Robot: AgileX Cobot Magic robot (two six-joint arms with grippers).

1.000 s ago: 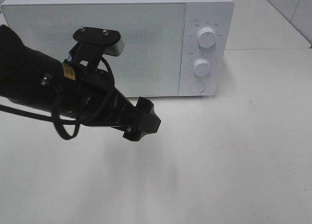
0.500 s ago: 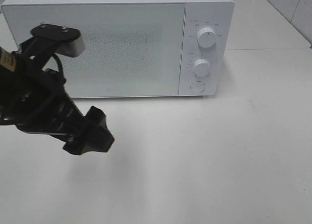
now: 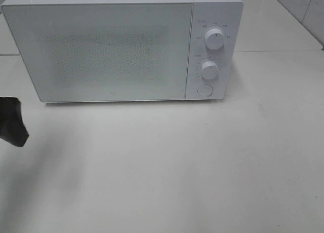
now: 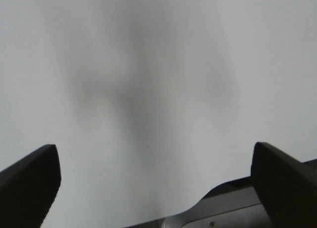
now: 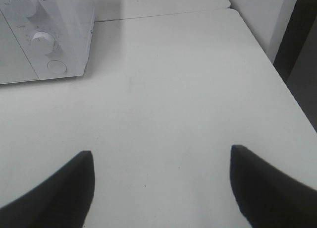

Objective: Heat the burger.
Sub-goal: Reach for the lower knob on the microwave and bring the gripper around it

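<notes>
The left hand (image 4: 153, 151) and right hand (image 5: 161, 153) both hang released, spread wide over bare bench (image 5: 173, 99). Ahead of the right hand stands the microwave (image 3: 225, 15), its door (image 3: 101, 50) shut. The burger shows nowhere; it may sit inside. The likely step is to pinch a dial (image 3: 209, 70) squarely and twist without nudging the microwave.

Wide-apart jaws of right gripper (image 5: 161, 151), white table (image 5: 188, 79), microwave (image 5: 64, 29) corner

Glossy white tabletop (image 3: 202, 167), white microwave (image 3: 101, 50) at back
</notes>
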